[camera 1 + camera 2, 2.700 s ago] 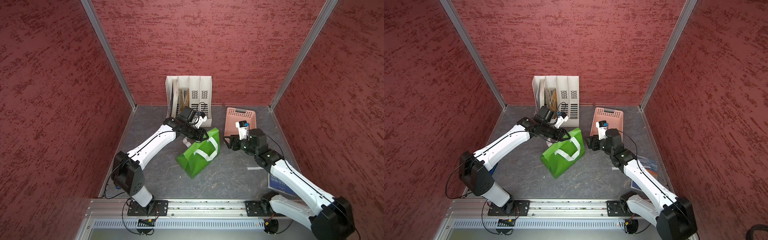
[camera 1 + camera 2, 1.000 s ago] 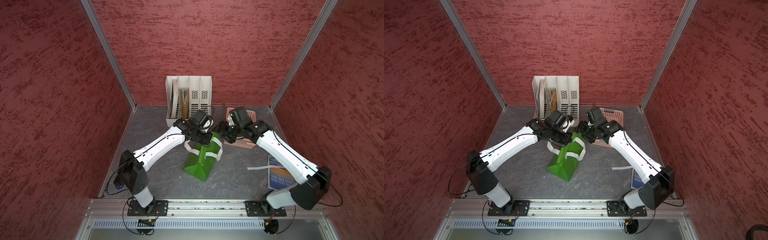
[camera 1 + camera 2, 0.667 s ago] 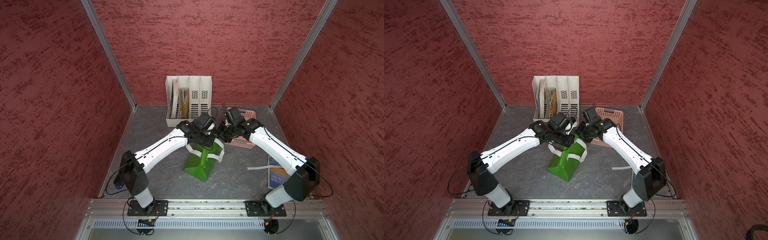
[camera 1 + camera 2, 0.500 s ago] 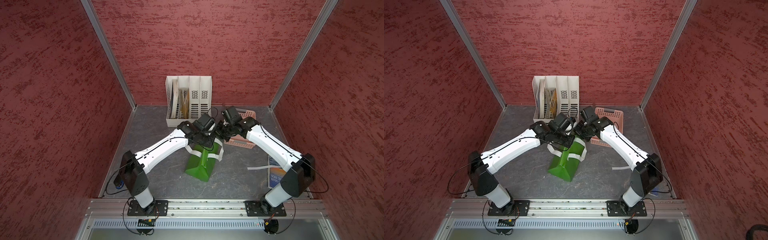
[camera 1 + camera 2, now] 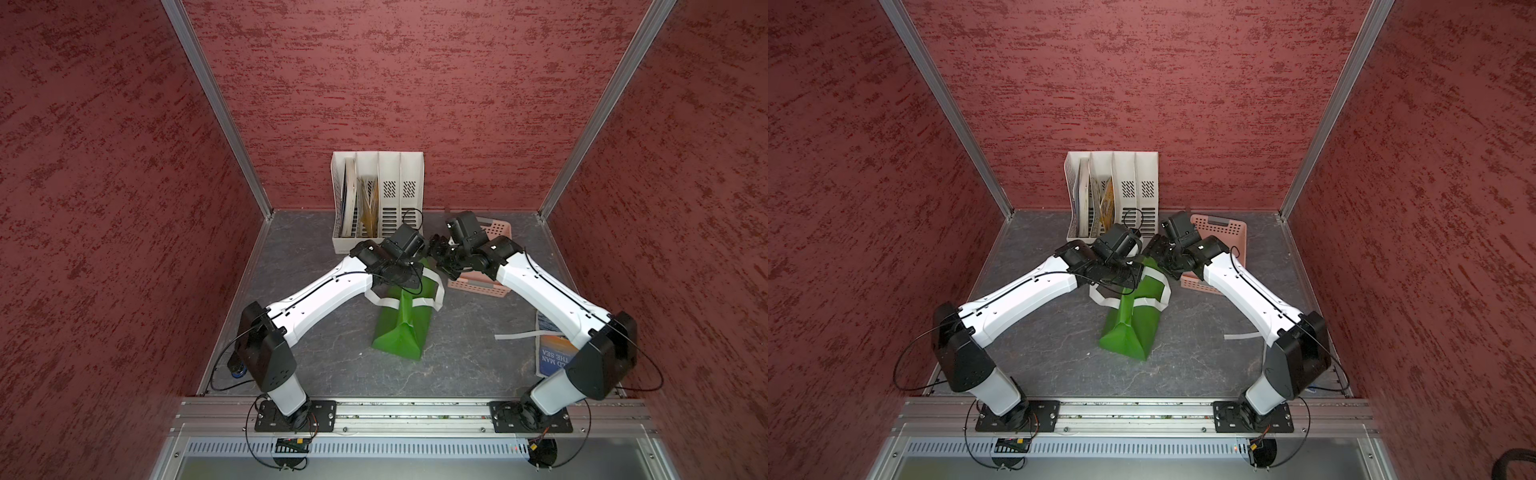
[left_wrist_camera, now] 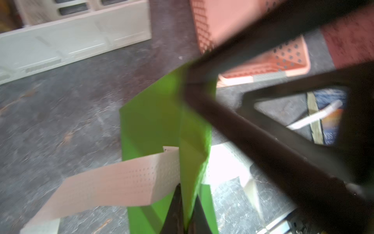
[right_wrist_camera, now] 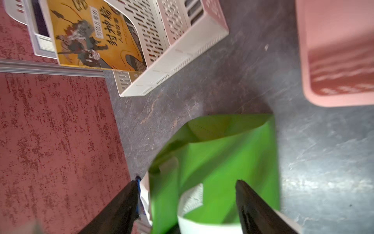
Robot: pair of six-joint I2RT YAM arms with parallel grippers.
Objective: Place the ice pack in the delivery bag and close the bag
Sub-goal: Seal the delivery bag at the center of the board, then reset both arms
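Note:
The green delivery bag (image 5: pixel 401 328) (image 5: pixel 1133 328) rests mid-floor, its top lifted, white strap handles (image 5: pixel 436 291) hanging. My left gripper (image 6: pixel 187 194) is shut on a fold of the bag's rim (image 6: pixel 153 121). My right gripper (image 7: pixel 187 182) stands open above the bag's top (image 7: pixel 222 158), meeting the left gripper there in both top views (image 5: pixel 440 253) (image 5: pixel 1156 249). A white strap handle, with a blue thing on the floor beyond it, shows by one right fingertip beside the green wall. I cannot tell whether the ice pack is inside the bag.
A pink perforated basket (image 5: pixel 496 228) (image 5: pixel 1225 232) sits right behind the right wrist. A white file organizer (image 5: pixel 390 187) with books stands at the back wall. A book (image 5: pixel 552 357) and a loose white strip (image 5: pixel 515 334) lie on the floor under the right arm.
The right arm has swung a little further left over the bag's top and its jaws have opened. The left gripper has closed on the rim.

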